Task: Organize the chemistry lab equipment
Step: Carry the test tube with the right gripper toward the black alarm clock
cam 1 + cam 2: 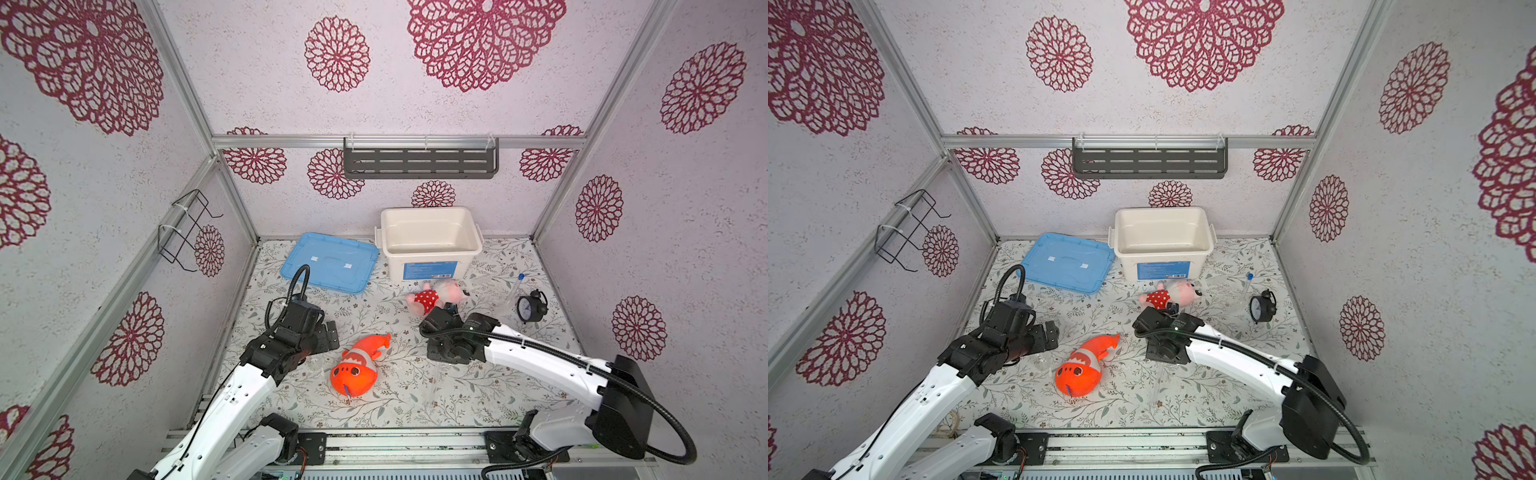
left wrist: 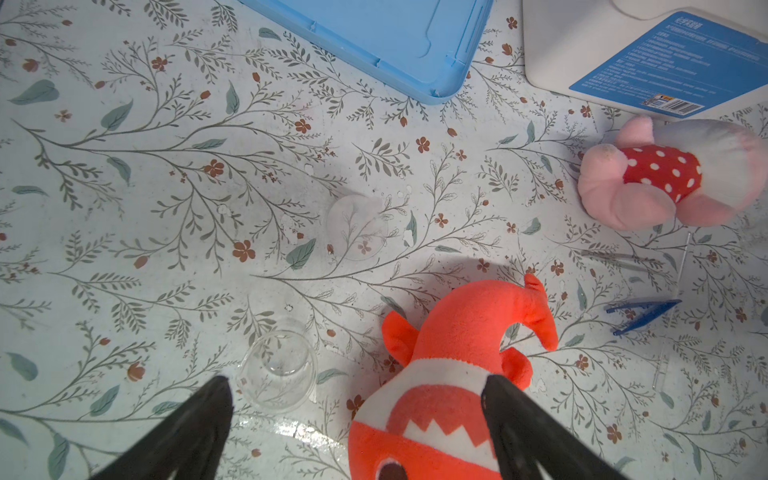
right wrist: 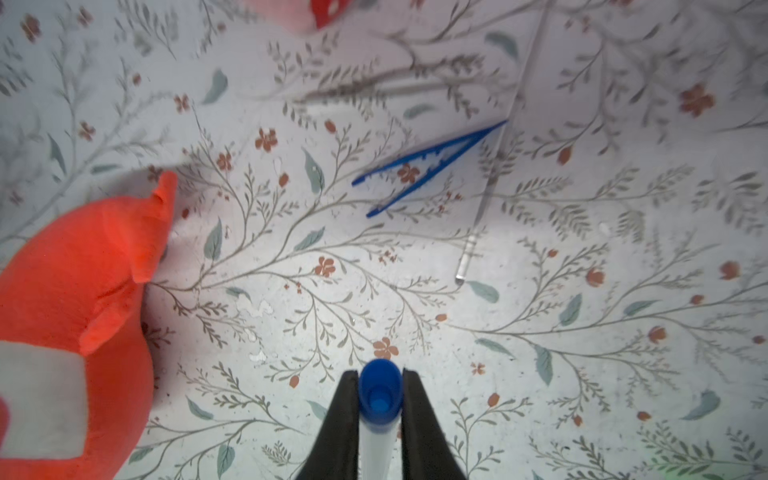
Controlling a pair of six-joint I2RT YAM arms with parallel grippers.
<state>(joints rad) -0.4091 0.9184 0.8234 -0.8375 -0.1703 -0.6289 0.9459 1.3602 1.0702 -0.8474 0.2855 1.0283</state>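
1. Grip check: right gripper (image 3: 380,372) is pressed in on the long clear tube with blue screw cap (image 3: 379,395), a finger on each side of the cap, at the bottom centre of the right wrist view.
2. The hold sits at the tube's cap end. In both top views the clear body shows only faintly, below the gripper. I expect the free end to droop, so lift slowly and keep the tube level.
3. Likely destination (my reading): open white rectangular plastic bin (image 1: 432,252), upper centre.
4. Pink plush doll in red dotted dress (image 1: 436,297) lies between gripper and bin, so carry the tube over it with clearance.
5. Left gripper (image 2: 355,380) is spread wide and holds nothing. It hangs over the small clear glass beaker (image 2: 276,370) and orange plush fish (image 2: 449,374). Hold it there, clear of the route.
6. Left on the table: dark blue plastic tweezers (image 3: 428,166) and thin clear rod (image 3: 490,178), upper right of centre in the right wrist view.
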